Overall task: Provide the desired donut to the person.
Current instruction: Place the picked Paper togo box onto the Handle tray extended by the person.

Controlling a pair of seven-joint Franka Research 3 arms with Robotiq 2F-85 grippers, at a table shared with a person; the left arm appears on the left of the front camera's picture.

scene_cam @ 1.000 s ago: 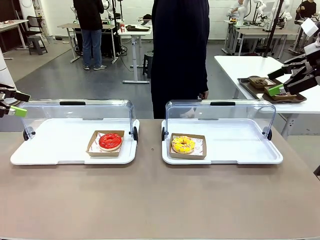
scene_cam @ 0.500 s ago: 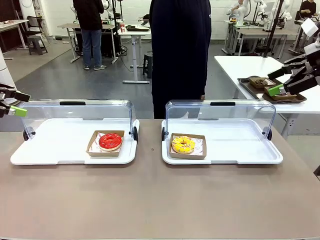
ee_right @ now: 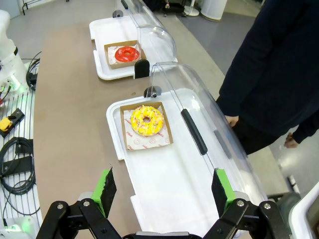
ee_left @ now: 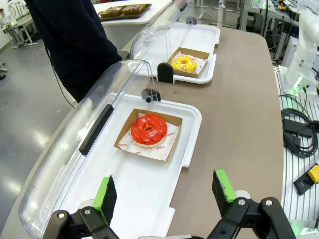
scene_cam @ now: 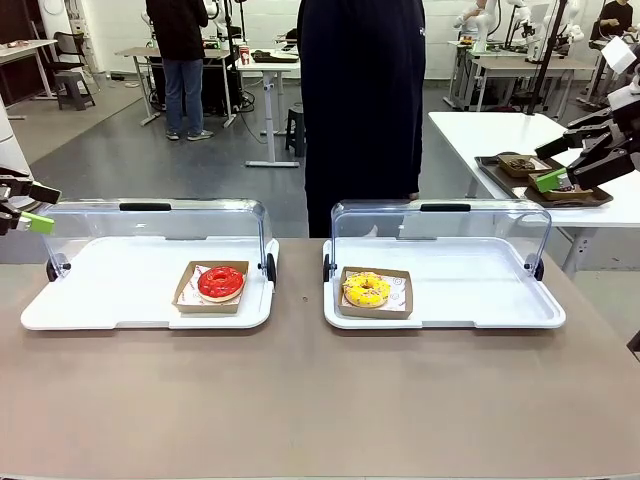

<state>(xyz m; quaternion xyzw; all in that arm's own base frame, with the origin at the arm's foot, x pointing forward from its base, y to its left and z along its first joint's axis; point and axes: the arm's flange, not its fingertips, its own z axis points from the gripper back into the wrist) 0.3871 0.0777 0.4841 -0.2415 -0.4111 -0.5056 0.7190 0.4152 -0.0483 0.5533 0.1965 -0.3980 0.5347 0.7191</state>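
Observation:
A red-glazed donut (scene_cam: 221, 282) lies in a brown card tray on the left white tray (scene_cam: 120, 300); the left wrist view has the same red donut (ee_left: 149, 129) ahead of my fingers. A yellow sprinkled donut (scene_cam: 366, 289) lies in its card tray on the right white tray (scene_cam: 480, 300), seen again as the yellow donut (ee_right: 146, 120) from the right wrist. The person (scene_cam: 362, 110) in a black top stands behind the table between the two trays, hands low near the right lid. My left gripper (scene_cam: 22, 205) hovers open at the far left edge. At the far right, my right gripper (scene_cam: 565, 165) is held high and open.
Both trays have clear hinged lids (scene_cam: 155, 225) (scene_cam: 440, 230) raised at the back. The brown tabletop (scene_cam: 320, 400) in front is bare. A side table (scene_cam: 520, 130) at right carries a dark tray of donuts (scene_cam: 540, 175). Cables (ee_left: 299, 134) lie beside the table.
The person has shifted slightly at the far side, hands staying low behind the right lid. Neither arm has moved.

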